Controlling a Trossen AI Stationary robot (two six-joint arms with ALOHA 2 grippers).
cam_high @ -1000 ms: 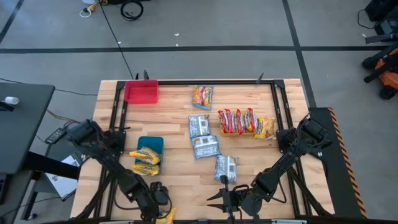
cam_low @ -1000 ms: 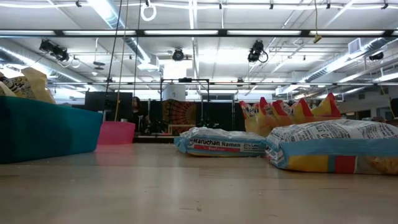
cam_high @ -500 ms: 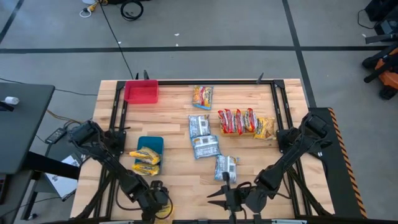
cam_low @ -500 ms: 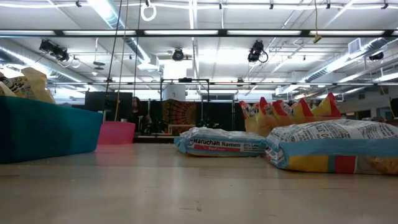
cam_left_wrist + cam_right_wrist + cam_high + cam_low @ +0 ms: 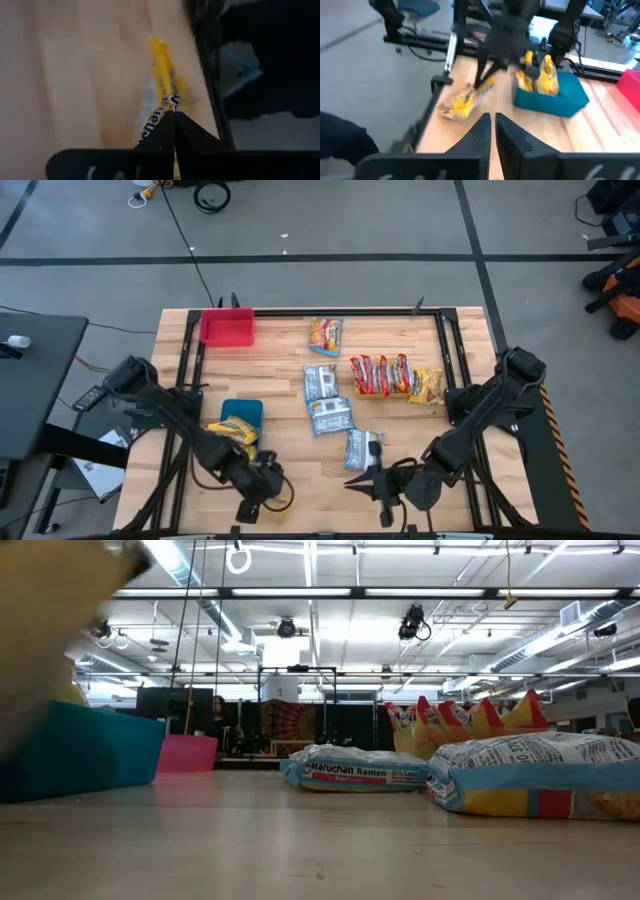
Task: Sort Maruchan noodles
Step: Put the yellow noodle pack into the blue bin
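My left gripper (image 5: 265, 495) stands near the table's near edge, shut on a yellow noodle packet (image 5: 465, 100); that packet is a yellow blur (image 5: 50, 620) in the low view. A blue bin (image 5: 241, 412) just beyond it holds more yellow packets (image 5: 236, 435). My right gripper (image 5: 375, 483) hangs shut and empty, just on the near side of a silver-blue packet (image 5: 362, 448). Two more silver-blue packets (image 5: 325, 400), a yellow one (image 5: 426, 385) and an orange one (image 5: 325, 335) lie flat on the wood; a row of red packets stands upright. The red bin (image 5: 227, 327) stands at the far left. My left gripper pinches the yellow packet by one end (image 5: 171, 102) between its two fingertips (image 5: 167, 125). The packet is seen edge-on and slants down from the fingers. Whether its lower end (image 5: 451, 112) touches the table, I cannot tell.
A black frame rail (image 5: 190, 365) runs along the table's left side and another (image 5: 450, 360) along its right. Bare wood (image 5: 310, 480) lies between my two grippers. The table's near edge (image 5: 210, 90) is close beside the held packet.
My left gripper has taken hold of the yellow packet that lay at the table's near edge and raised it, carrying it a little toward the blue bin; the packet now shows as a blur in the low view. My right gripper has shifted slightly toward the table's right.
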